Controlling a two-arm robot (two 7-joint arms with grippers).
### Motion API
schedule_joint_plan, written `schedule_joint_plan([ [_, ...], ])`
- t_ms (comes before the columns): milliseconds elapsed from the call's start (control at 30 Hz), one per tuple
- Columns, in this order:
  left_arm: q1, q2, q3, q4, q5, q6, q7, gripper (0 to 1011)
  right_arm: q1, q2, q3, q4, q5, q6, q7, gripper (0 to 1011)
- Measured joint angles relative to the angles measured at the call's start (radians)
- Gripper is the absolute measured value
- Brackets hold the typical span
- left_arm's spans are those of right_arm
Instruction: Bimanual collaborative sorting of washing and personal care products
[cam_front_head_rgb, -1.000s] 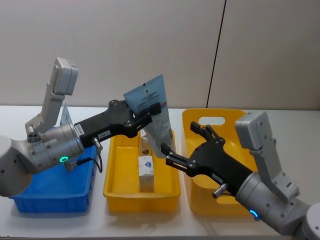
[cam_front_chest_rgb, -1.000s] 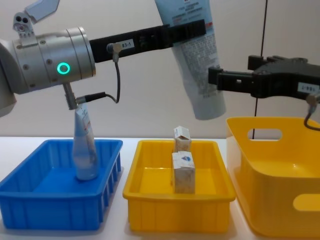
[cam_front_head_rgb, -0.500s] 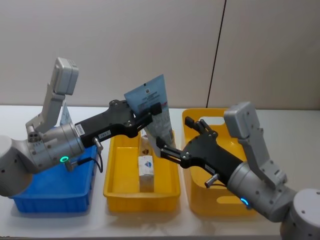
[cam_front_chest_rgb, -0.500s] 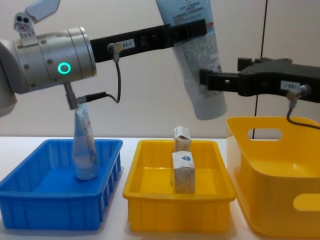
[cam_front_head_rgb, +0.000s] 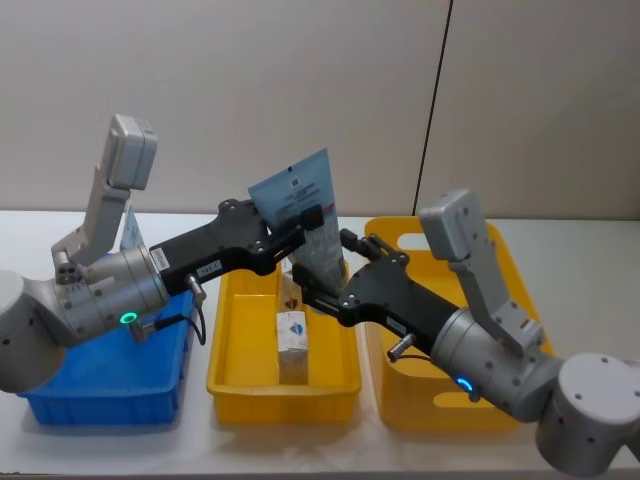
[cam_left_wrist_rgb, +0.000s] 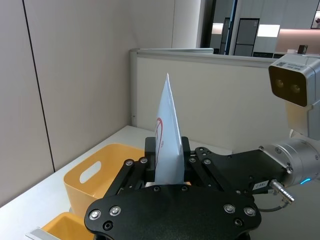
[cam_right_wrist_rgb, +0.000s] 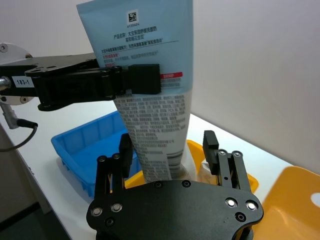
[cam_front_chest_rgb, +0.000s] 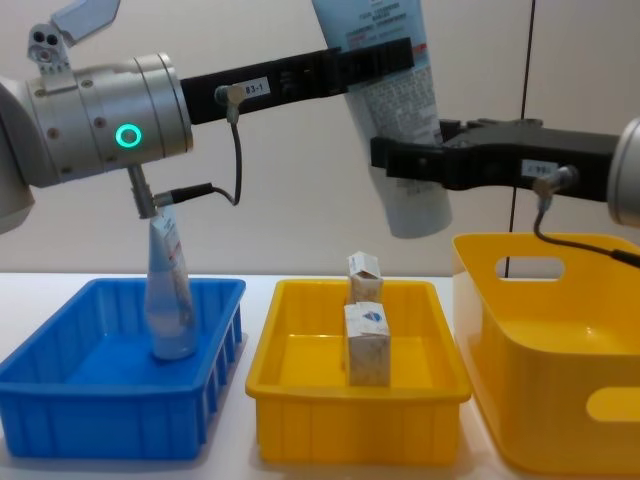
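So you're mid-handover, I'd say: left gripper (cam_front_head_rgb: 300, 226) clamps the tube (cam_front_chest_rgb: 400, 100) aloft at 12 o'clock above the middle bin (cam_front_chest_rgb: 300, 395); right gripper (cam_right_wrist_rgb: 167, 145) jaws straddle it, wide. Next: close right, release left.

Bright, even light; soft shadows
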Motion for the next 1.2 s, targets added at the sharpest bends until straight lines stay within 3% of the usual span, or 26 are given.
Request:
schedule_joint_plan([
  [467,0.0,0.001,0.0,0.0,0.0,0.0,0.0,273,0.057,-0.022,-0.032,0.06,0.017,-0.002,0.03,470],
  [800,0.0,0.001,0.0,0.0,0.0,0.0,0.0,580,0.076,-0.029,-0.046,0.079,0.026,0.0,0.032,226],
  [1200,0.0,0.0,0.0,0.0,0.0,0.0,0.0,928,0.07,-0.029,-0.035,0.074,0.029,0.004,-0.015,156],
])
